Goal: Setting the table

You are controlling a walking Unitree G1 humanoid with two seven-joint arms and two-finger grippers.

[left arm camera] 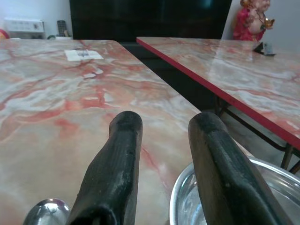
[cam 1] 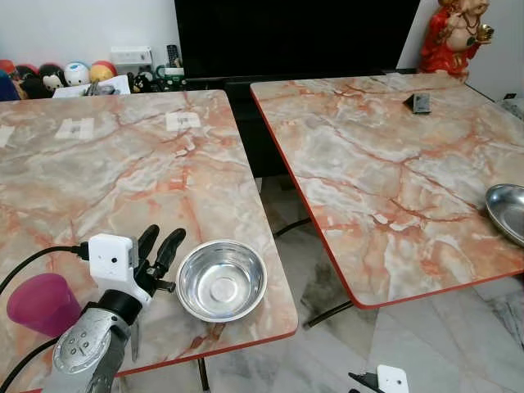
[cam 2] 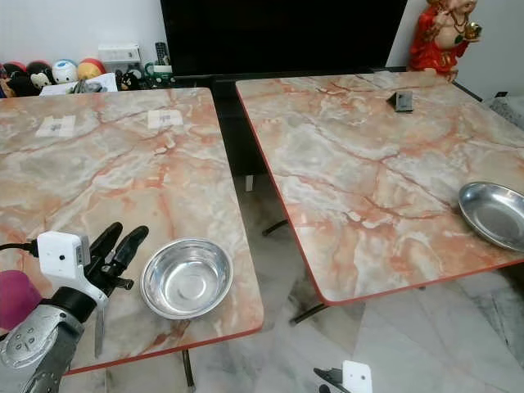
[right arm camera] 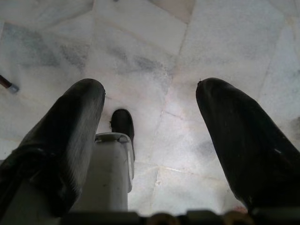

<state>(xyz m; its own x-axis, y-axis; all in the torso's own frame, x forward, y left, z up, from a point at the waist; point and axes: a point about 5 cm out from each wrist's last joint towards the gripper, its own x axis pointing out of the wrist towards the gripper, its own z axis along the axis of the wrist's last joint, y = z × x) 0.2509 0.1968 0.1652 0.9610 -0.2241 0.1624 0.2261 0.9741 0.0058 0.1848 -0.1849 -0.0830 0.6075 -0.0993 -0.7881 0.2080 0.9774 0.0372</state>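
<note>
A steel bowl (cam 1: 221, 280) sits near the front right corner of the left marble table (cam 1: 123, 172). My left gripper (cam 1: 161, 237) hovers just left of the bowl, its fingers (left arm camera: 123, 154) slightly apart with nothing between them. A silver spoon (cam 2: 100, 327) lies on the table under that wrist, and its shiny end (left arm camera: 47, 212) appears in the left wrist view. A pink cup (cam 1: 41, 303) stands at the left front edge. A steel plate (cam 1: 508, 211) rests at the right table's right edge. My right gripper (right arm camera: 150, 93) hangs open over the floor.
A gap of tiled floor (cam 1: 319, 270) separates the two tables. A small dark object (cam 1: 421, 102) lies far back on the right table (cam 1: 385, 155). Paper labels (cam 1: 182, 120) lie on the left table. Toys (cam 1: 65, 75) and a red statue (cam 1: 452, 33) stand behind.
</note>
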